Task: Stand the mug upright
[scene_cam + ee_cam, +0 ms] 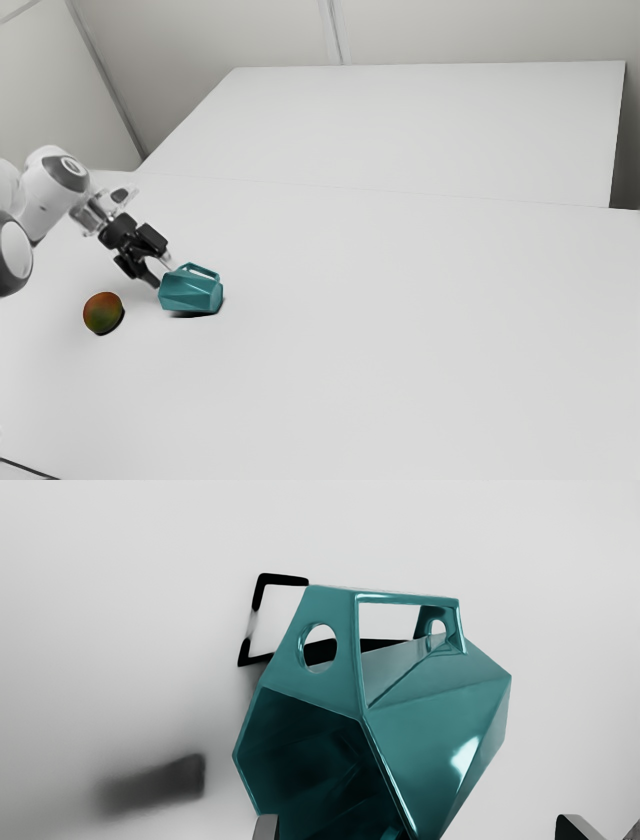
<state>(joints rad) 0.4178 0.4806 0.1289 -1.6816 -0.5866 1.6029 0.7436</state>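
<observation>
Tool [162, 272] open, fingers spread wide, slanting down toward exterior view's right, at mouth of tipped mug [190, 292].

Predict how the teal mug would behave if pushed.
The mug would probably slide or rock rather than roll freely, since its sides are flat facets. Its glossy surface may be slippery; its crisp edges suggest a stiff body.

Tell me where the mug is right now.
The teal mug lies on its side on the table, toward the exterior view's left, close by the gripper, with the round reddish-green object nearer that view's left edge.
</observation>
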